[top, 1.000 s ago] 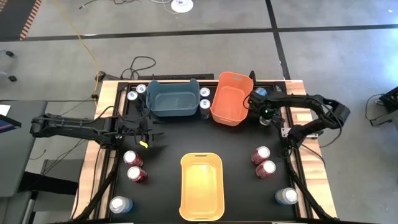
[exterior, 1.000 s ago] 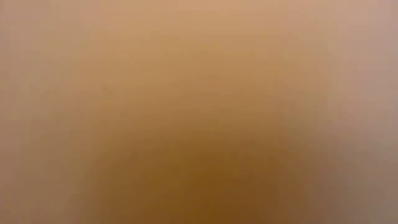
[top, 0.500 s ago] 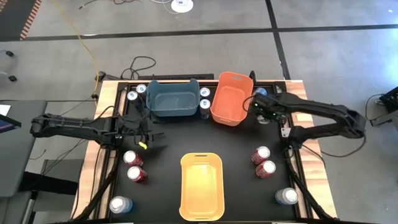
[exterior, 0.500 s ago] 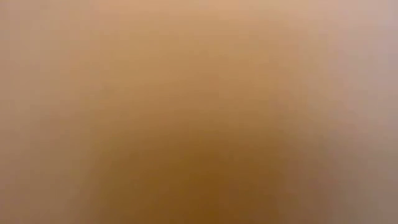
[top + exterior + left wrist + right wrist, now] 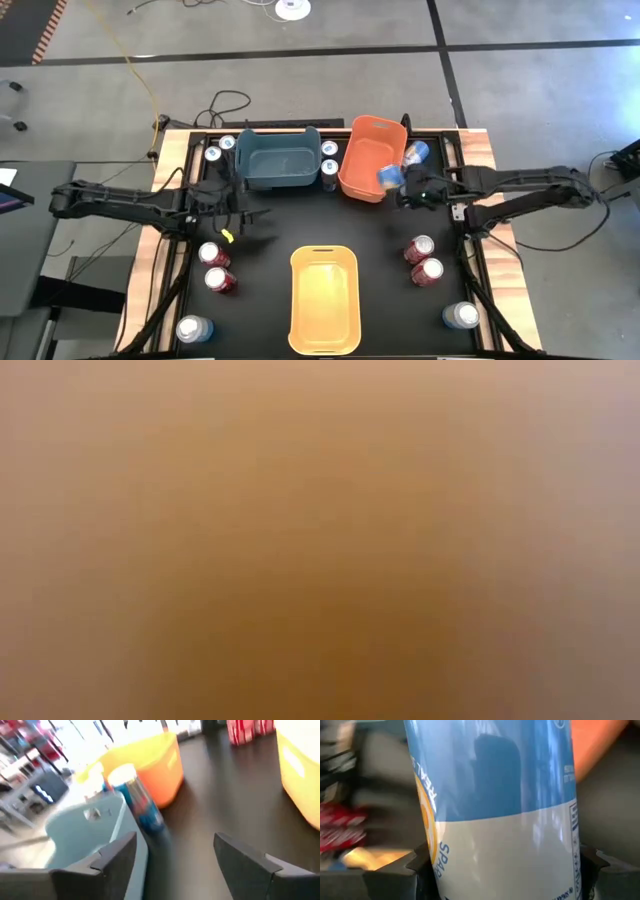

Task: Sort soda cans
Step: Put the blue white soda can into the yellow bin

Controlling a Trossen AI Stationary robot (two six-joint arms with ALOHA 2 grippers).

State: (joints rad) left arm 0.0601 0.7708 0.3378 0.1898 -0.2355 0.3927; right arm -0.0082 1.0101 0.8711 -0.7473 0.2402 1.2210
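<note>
Soda cans mostly unsorted: all three bins seen empty, cans scattered on worktop (image 5: 270,225). Pale blue can (image 5: 389,177) gripped in right pincer (image 5: 402,190), held at orange bin (image 5: 366,157) edge. Left pincer (image 5: 243,216) open, parked near teal bin (image 5: 277,159). Sorting judged barely begun.

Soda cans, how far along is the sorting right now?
Nothing looks sorted: the teal bin, orange bin and yellow bin look empty. The right end effector grips a blue can beside the orange bin. Other cans remain on the table.
</note>
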